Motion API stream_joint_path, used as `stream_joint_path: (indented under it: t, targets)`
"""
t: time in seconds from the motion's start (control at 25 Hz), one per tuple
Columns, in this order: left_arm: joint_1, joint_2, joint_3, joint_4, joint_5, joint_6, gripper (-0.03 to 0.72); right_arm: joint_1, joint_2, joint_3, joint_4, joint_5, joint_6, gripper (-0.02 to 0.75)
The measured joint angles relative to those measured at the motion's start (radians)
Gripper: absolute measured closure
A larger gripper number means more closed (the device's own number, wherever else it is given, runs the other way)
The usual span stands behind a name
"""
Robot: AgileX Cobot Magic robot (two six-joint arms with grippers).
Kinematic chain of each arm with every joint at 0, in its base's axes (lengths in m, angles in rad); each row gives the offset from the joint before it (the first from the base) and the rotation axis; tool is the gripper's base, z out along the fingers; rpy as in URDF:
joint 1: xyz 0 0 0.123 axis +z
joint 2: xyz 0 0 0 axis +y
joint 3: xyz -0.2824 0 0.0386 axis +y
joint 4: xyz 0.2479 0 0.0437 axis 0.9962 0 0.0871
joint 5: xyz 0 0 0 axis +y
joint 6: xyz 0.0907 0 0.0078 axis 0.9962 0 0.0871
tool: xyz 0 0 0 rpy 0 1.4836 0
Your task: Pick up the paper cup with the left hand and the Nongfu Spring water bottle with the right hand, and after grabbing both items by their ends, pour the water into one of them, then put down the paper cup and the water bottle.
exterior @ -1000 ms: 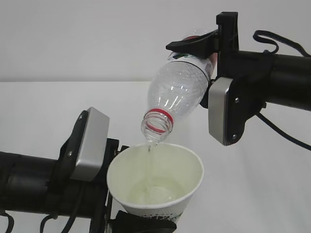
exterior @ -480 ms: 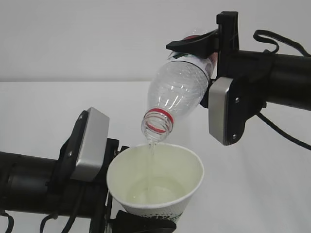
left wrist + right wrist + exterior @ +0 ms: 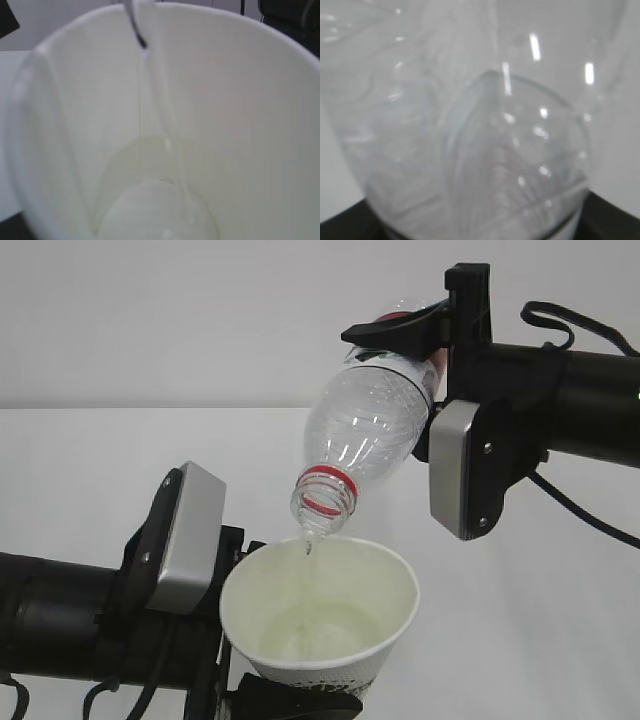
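Above the cup (image 3: 318, 615) hangs the bottle (image 3: 365, 430), tilted neck-down so that its open mouth, ringed in red, sits just over the cup's far rim without touching it. From that mouth a thin thread of water (image 3: 311, 543) falls into the cup, and a shallow pool lies on the cup's bottom; the left wrist view shows the same thread running down past the inner wall (image 3: 240, 125) to the pool. At the bottle's upper end, up and right of the cup, the right pincer (image 3: 425, 340) is clamped on the bottle near its base, one black finger (image 3: 395, 332) lying across the top of the body where a bit of red label shows, the silver plate of the right arm (image 3: 560, 400) hanging just right of the bottle's shoulder. Close up in the right wrist view only the clear ribbed body of the bottle (image 3: 485, 150) fills the frame, with a dark edge of the pincer along the bottom. Below the cup, the left pincer (image 3: 295, 702) grips the cup around its lower part, black fingers wrapping its base at the frame's bottom edge, and the left arm (image 3: 90, 615) with its silver plate reaches in from the cup's left. Behind the cup the white table (image 3: 100, 470) runs back to a pale wall.
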Motion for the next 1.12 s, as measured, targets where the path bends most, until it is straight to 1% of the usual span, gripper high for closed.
stream_joint_path:
  t: [1.12]
  targets:
    - [0.000, 0.000, 0.000, 0.000, 0.004, 0.000, 0.151, 0.000, 0.000, 0.000, 0.000, 0.000, -0.002, 0.264]
